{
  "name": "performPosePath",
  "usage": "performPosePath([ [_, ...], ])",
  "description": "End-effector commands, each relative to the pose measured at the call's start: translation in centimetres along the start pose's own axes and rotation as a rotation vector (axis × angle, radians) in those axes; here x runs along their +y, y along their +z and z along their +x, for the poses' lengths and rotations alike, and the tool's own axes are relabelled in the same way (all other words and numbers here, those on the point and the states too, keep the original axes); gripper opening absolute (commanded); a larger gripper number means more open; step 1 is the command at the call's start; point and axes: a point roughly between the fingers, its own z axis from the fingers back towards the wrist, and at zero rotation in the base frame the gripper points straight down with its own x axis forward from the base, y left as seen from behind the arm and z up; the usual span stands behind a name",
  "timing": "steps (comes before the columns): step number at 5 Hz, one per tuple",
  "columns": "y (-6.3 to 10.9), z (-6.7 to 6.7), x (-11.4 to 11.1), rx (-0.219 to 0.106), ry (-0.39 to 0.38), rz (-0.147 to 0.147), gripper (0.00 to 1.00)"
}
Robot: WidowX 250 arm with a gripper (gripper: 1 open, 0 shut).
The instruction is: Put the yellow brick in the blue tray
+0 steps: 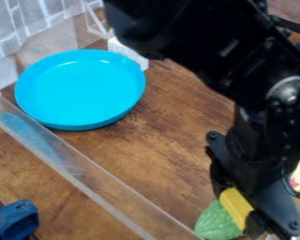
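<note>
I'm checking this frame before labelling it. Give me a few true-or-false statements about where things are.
1. The blue tray holds nothing. True.
2. The yellow brick lies in the tray. False: it is at the bottom right, at the gripper, far from the tray.
3. A green bumpy object sits right beside the yellow brick. True.
4. The gripper hangs above the tray. False: it is low at the bottom right, away from the tray.
5. The tray rests on a wooden table. True.
</note>
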Motion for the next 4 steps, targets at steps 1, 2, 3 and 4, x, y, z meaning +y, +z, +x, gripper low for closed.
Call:
performPosePath([
  [1,-2.4,-2.7,0.7,0.099,0.020,0.007,0.00],
  [2,-2.8,-3.0,0.7,0.111,0.021,0.005,0.00],
  [3,-3.2,-3.4,0.8,0.120,0.025,0.002,0.00],
  [4,-3.6,-3.6,0.8,0.128,0.030,0.000,1.00],
])
